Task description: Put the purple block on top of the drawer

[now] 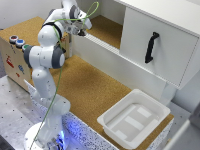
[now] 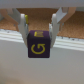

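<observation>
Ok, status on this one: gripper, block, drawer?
Gripper shut on purple block, yellow G facing the wrist camera. Held above the cork surface. Drawer at exterior view's left, top not reached. Nothing seen blocking.

Cork tabletop [image 1: 85,85] carries drawer [image 1: 15,55], apparently white tray [image 1: 134,117].

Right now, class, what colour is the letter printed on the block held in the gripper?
Yellow, on the purple block between the gripper fingers; the wrist view shows it best.

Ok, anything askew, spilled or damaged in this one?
Nothing stands out. The purple block sits squarely between the end effector's fingers, the white bin sits upright on the cork table, and nothing looks spilled or broken.
</observation>
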Tool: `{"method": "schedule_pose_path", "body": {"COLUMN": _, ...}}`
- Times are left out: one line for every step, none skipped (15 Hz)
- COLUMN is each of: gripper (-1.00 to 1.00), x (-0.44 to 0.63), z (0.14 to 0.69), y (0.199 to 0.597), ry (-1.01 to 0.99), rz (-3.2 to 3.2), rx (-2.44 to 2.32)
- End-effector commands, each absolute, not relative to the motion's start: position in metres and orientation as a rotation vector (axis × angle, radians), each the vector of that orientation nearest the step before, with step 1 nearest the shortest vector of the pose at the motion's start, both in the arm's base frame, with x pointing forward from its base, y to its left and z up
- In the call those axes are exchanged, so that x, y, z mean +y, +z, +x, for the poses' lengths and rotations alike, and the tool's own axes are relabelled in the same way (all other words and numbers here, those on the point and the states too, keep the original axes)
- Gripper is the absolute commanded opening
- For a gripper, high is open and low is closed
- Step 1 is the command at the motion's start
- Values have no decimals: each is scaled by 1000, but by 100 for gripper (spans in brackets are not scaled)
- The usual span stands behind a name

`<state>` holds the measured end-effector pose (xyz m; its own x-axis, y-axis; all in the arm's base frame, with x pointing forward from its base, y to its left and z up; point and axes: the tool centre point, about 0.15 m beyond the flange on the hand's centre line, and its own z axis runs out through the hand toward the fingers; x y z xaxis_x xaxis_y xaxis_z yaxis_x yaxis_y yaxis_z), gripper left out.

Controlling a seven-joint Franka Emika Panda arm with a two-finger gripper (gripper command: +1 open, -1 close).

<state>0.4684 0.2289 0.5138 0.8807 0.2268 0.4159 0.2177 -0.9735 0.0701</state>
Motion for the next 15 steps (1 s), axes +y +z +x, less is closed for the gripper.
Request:
{"method": "schedule_pose_path", "body": {"gripper": -100, "x": 231, "z": 399, "y": 503, "ry": 872, "rz": 3046, "rx": 589}}
{"method": "schedule_pose_path", "body": {"gripper": -100, "x": 241, "z": 389, "y": 504, "ry": 856, "rz": 3052, "rx": 650}}
{"method": "schedule_pose_path", "body": {"gripper": -100, "x": 250, "z": 381, "y": 503, "ry": 834, "rz": 3042, "rx": 702}}
{"method": "schedule_pose_path", "body": {"gripper": -100, "x": 264, "z": 367, "y": 501, "ry": 792, "rz": 3061, "rx": 772}}
{"method": "schedule_pose_path", "body": {"gripper": -100, "x": 280, "z": 353, "y": 501, "ry": 778, "rz": 3055, "rx": 865}}
{"method": "schedule_pose_path", "body": {"gripper": -100, "x": 298, "z": 339, "y": 502, "ry": 768, "rz": 3045, "rx": 975}}
{"method": "schedule_pose_path", "body": {"gripper": -100, "x": 313, "z": 328, "y": 503, "ry": 786, "rz": 3040, "rx": 1086}}
{"method": "schedule_pose_path", "body": {"gripper": -100, "x": 329, "z": 316, "y": 500, "ry": 793, "rz": 2990, "rx": 1221}}
{"method": "schedule_pose_path", "body": {"gripper": -100, "x": 344, "z": 306, "y": 498, "ry": 794, "rz": 2964, "rx": 1326}}
{"method": "schedule_pose_path", "body": {"gripper": -100, "x": 357, "z": 296, "y": 498, "ry": 803, "rz": 2943, "rx": 1434}}
{"method": "schedule_pose_path", "body": {"gripper": -100, "x": 363, "z": 290, "y": 498, "ry": 802, "rz": 2931, "rx": 1494}}
{"method": "schedule_pose_path", "body": {"gripper": -100, "x": 371, "z": 284, "y": 498, "ry": 796, "rz": 2925, "rx": 1572}}
{"method": "schedule_pose_path", "body": {"gripper": -100, "x": 378, "z": 276, "y": 497, "ry": 789, "rz": 2931, "rx": 1651}}
{"method": "schedule_pose_path", "body": {"gripper": -100, "x": 384, "z": 271, "y": 495, "ry": 768, "rz": 2935, "rx": 1727}}
{"method": "schedule_pose_path", "body": {"gripper": -100, "x": 390, "z": 265, "y": 492, "ry": 758, "rz": 2924, "rx": 1801}}
